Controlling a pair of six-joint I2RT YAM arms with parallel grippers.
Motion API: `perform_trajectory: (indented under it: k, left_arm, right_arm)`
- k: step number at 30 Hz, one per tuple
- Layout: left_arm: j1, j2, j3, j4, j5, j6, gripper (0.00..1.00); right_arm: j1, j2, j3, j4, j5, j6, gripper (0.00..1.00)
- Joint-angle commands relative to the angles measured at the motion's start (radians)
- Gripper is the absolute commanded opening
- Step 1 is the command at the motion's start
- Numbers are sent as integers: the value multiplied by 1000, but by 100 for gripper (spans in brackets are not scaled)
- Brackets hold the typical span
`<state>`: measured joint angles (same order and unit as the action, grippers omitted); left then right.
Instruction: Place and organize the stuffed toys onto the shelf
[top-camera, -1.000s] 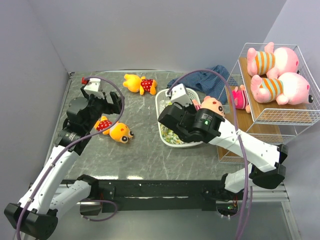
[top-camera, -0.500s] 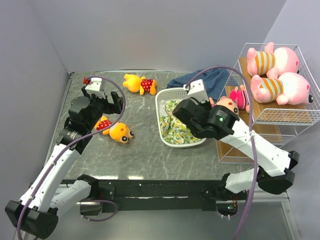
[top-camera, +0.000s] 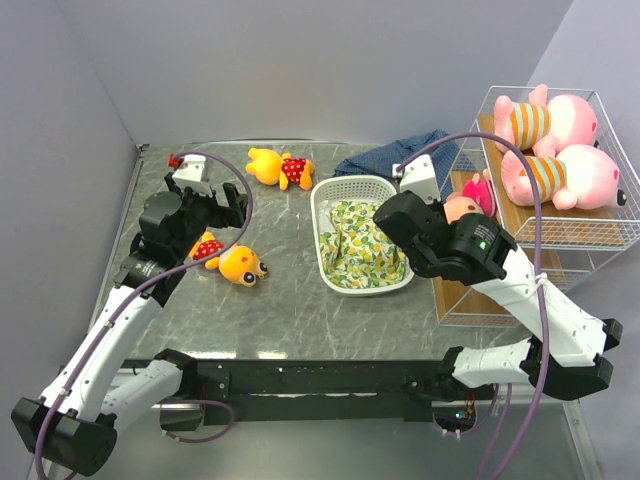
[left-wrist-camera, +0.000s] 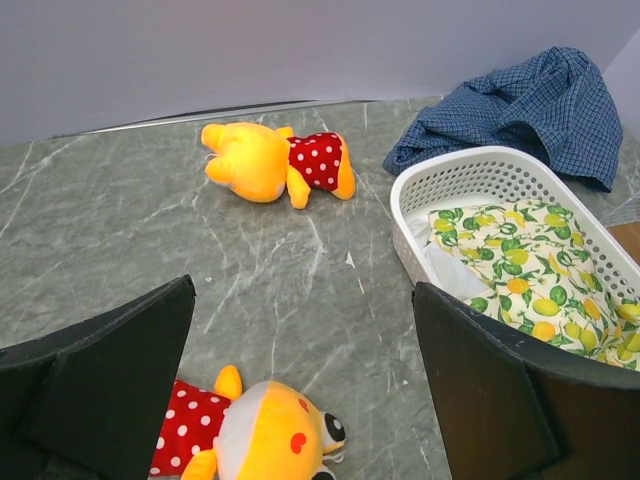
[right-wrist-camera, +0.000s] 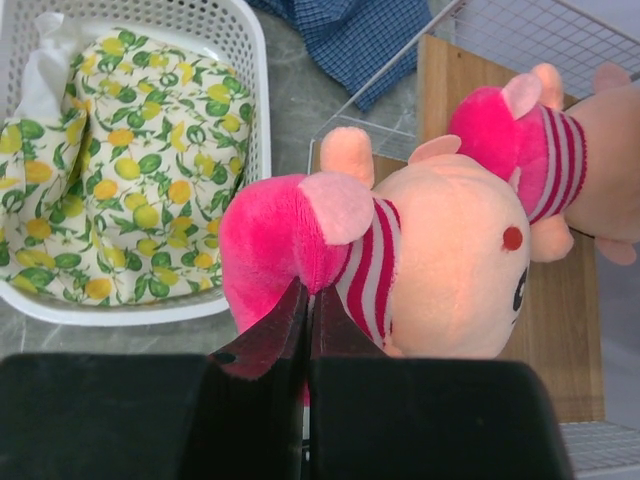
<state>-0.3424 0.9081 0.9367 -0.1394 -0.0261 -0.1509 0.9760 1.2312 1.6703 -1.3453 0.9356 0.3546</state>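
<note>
- Grey marbled worktop (top-camera: 290, 300), plain walls round it; the shelf (top-camera: 590, 235) stands at its right edge, so the right arm is the nearer one by far.
- We see the right gripper (right-wrist-camera: 308, 300) pressed together, pinching the pink doll (right-wrist-camera: 400, 270) by its bright pink lower half.
- Doll's long axis runs crosswise to the gripper, head end toward the shelf. It hangs at the shelf's left side, over the near end of the lower plank (right-wrist-camera: 580, 330).
- A second pink doll (right-wrist-camera: 540, 150) lies just beyond on that plank, approx. parallel w/ the held one.
- Our judgement: the set-down spot lies ahead & to the right of the gripper, on bare wood this side of doll no. 2.
- Top tier holds two pigs (top-camera: 550, 120), side by side.
- On the other side, the left gripper (left-wrist-camera: 300, 385) is spread wide & holds nothing. It hovers over a bear (left-wrist-camera: 265, 445), w/ a second bear (left-wrist-camera: 275, 160) further back; both on the worktop, well apart from the shelf.
</note>
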Motion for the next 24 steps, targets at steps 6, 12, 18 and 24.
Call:
perform_trajectory:
  k: [6, 12, 18, 24]
  left_arm:
    - [-4, -20, -4, 43, 15, 19, 96]
    - [-4, -17, -6, 61, 43, 14, 96]
    - [-4, 20, 34, 23, 81, 10, 96]
    - [-4, -8, 16, 35, 101, 13, 96]
  right_arm:
    - [-7, -45, 81, -98, -49, -42, 0]
    - [-8, -88, 72, -98, -47, -32, 0]
    - [-40, -108, 46, -98, 8, -8, 0]
    - [-124, -108, 5, -94, 42, 18, 0]
